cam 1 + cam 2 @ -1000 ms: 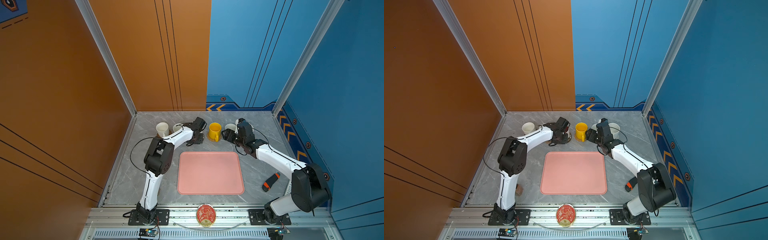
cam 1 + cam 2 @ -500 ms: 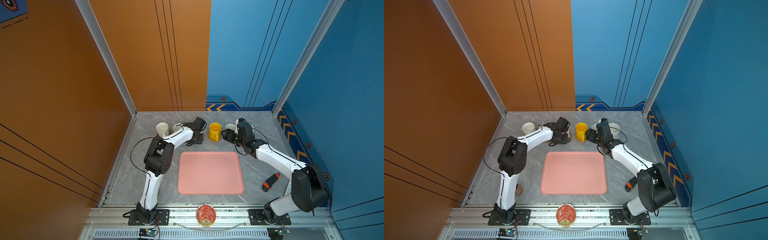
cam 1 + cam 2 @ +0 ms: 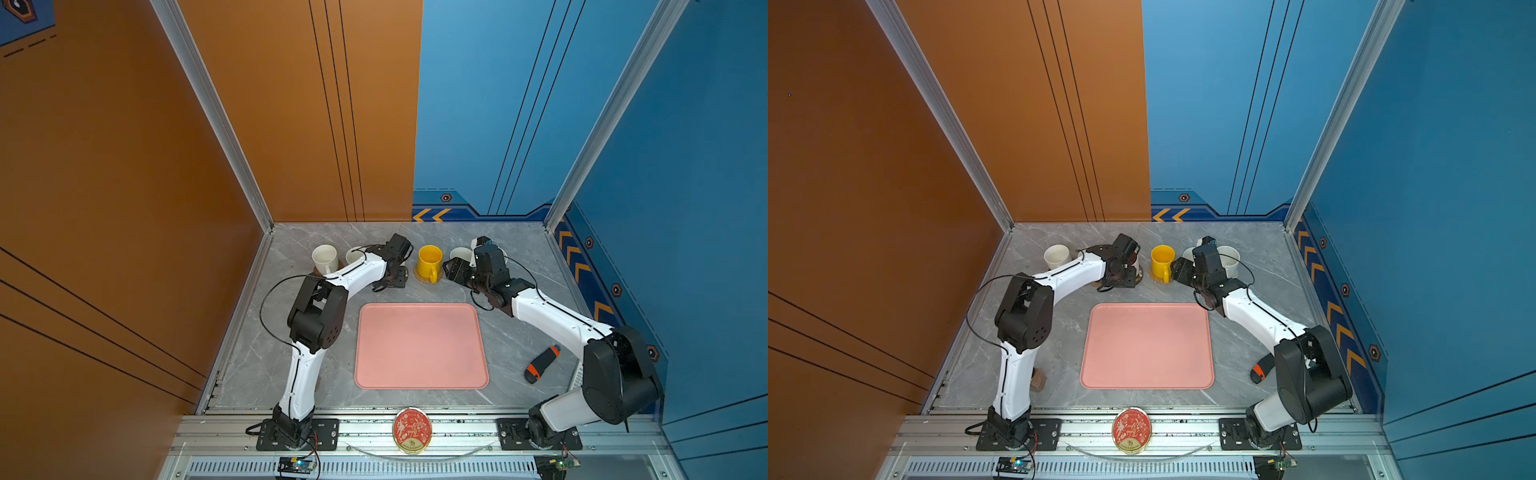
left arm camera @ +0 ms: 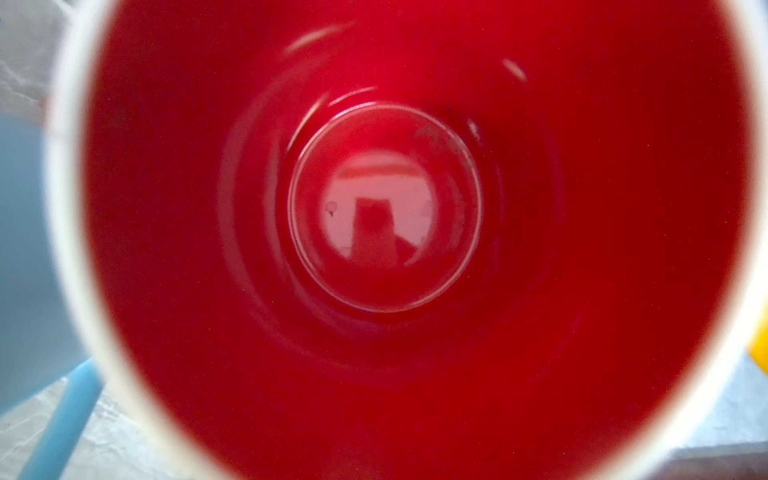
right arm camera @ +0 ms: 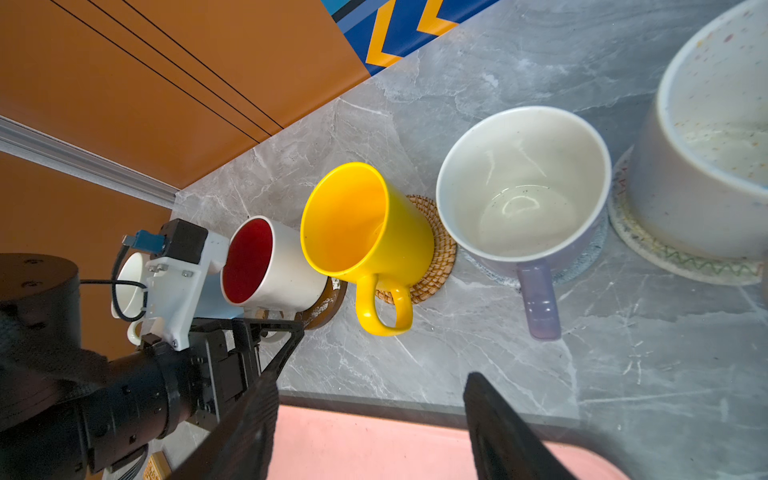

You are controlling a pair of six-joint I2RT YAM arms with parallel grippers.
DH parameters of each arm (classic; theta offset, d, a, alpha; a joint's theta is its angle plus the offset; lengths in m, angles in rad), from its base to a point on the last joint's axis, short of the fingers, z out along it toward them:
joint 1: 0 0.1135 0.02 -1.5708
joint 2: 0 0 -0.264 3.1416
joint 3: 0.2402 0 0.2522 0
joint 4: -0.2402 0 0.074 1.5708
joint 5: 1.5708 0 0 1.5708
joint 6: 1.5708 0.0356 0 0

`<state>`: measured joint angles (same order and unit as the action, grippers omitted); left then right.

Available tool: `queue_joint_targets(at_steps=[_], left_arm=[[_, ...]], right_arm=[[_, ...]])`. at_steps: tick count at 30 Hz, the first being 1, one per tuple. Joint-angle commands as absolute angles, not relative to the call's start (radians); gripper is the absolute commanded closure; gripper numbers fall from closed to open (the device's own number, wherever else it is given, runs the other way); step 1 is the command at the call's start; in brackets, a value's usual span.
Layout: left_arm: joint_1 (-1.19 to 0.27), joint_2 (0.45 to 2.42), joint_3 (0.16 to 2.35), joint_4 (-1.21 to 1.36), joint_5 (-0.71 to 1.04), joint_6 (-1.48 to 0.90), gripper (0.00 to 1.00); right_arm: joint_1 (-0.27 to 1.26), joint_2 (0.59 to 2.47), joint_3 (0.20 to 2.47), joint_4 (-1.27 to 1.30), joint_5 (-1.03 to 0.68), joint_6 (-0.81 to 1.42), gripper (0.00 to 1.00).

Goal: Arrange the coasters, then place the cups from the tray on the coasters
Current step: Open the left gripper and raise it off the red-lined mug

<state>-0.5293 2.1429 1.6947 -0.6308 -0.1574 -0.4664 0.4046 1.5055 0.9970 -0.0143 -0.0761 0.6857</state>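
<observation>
A salmon-pink tray lies flat on the grey marbled desk between two white robot arms. Six mugs stand upright in a row on the desk beyond the tray's far edge.

Past the tray's far left corner is a white mug, and just beside it a light blue mug. Next comes a white mug with a red inside, standing on a round brown coaster. The left gripper is at this mug's tray-facing side. Whether its jaws are parted or closed on the handle cannot be made out. The left wrist view looks straight down into the red interior.

Beyond the middle of the tray's far edge, a yellow mug sits on a woven rattan coaster, its handle pointing toward the tray. Beside it, a lavender mug rests on a blue-grey crocheted coaster, handle also toward the tray.

The right gripper hovers over the tray's far right corner, its jaws wide apart and holding nothing. Past that corner, a speckled cream mug sits on a cream crocheted coaster.

Right of the tray lies an orange-and-black tool. A red-and-gold tin sits just in front of the tray's near edge.
</observation>
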Motion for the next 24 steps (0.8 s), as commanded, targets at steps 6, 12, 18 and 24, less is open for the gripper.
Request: queue_joint_targets(at_steps=[6,12,18,24], left_arm=[[-0.543,2.056,1.686,-0.639,-0.187,-0.451,0.3],[-0.552,2.013,1.674,-0.64,-0.202,-0.446,0.28],[-0.565,1.965,1.655,-0.64,-0.221,-0.446,0.27],[-0.58,1.914,1.633,-0.64,-0.236,-0.442,0.27]], right_arm=[[0.4,1.512,0.997,0.002,-0.08,0.694,0.29],[0.402,1.498,0.986,0.015,-0.074,0.694,0.28],[0.402,1.475,0.972,0.014,-0.053,0.69,0.25],[0.405,1.441,0.957,0.005,-0.021,0.68,0.22]])
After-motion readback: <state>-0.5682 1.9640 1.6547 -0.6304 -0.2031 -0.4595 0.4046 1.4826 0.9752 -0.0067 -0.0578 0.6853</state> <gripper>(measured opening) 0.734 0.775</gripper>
